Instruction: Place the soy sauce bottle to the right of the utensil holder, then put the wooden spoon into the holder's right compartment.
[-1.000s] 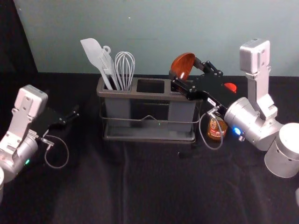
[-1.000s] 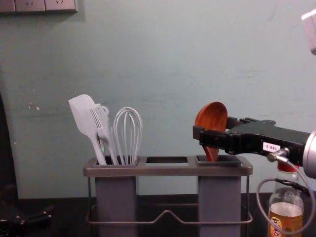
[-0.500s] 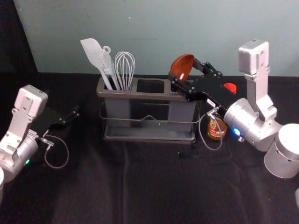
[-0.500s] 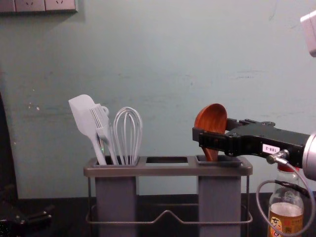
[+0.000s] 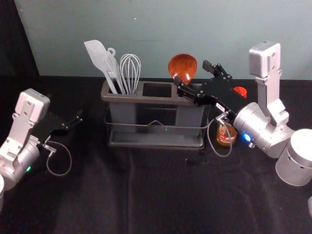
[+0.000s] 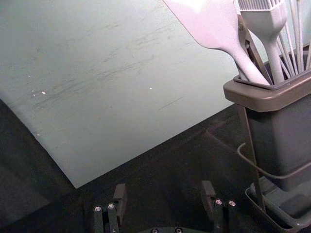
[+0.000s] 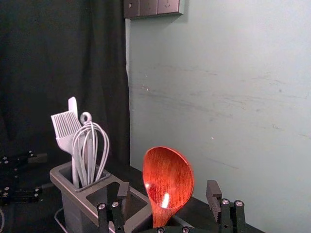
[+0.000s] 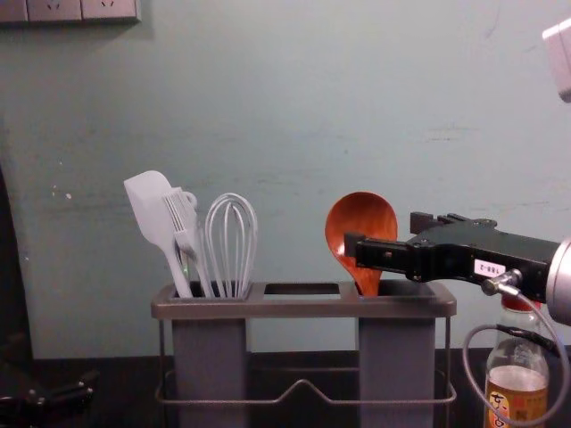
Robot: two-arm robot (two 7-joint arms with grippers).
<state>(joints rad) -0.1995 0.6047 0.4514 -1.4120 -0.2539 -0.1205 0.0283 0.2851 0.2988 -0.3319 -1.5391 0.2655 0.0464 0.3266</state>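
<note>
Glossy red-brown wooden spoon [image 5: 183, 64] in right compartment of grey utensil holder [image 5: 139, 99]. Right wrist view shows us right gripper [image 5: 192, 73] open, spoon between. Left gripper [image 5: 78, 118] open, parked left. Chest view: clear glass soy sauce bottle [image 8: 514, 378] right of holder.

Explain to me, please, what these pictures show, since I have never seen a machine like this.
This is a robot with two arms, each ending in a two-fingered hand. One camera on its head looks down, one on its chest looks across the table, and one sits on each wrist. On the table stands a holder: pale kitchen tools, including a spatula and a whisk, fill its left compartment, and a wooden spoon leans in its right one. A sauce bottle stands to the holder's right. The right hand is open at the spoon, not gripping it. The left hand is open too, left of the holder. Nothing is held.
</note>
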